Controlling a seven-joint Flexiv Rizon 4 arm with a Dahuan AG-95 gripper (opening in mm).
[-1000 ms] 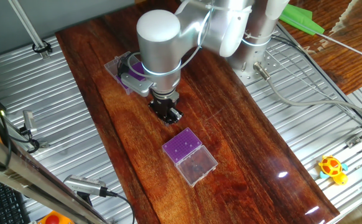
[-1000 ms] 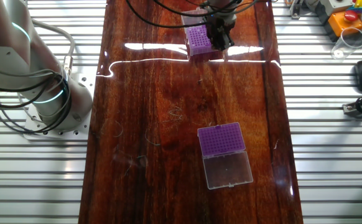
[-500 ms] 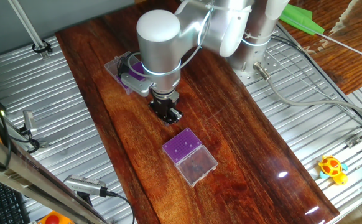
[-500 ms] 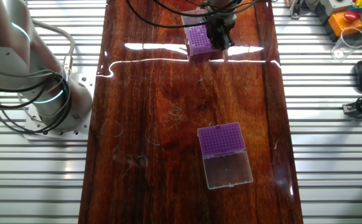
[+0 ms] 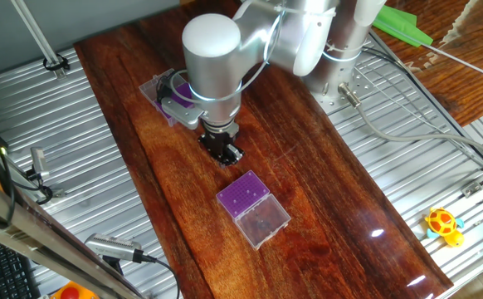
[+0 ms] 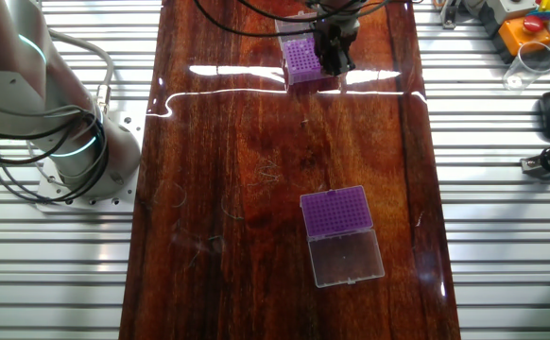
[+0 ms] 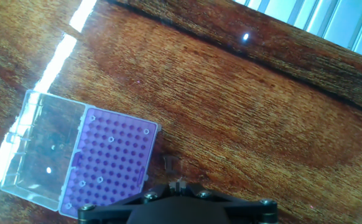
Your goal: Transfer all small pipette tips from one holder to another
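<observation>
In the hand view the hand (image 7: 178, 184), fingers pinched together around what may be a small tip, though I cannot tell, hovers over bare surface (image 7: 262, 112) with the near holder (image 7: 109, 165) just beside it at 9 o'clock and the other holder (image 6: 337, 211) well apart.

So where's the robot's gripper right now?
In the other fixed view the gripper hangs at the table's far end, at the right edge of the far purple holder, well away from the near holder.
</observation>
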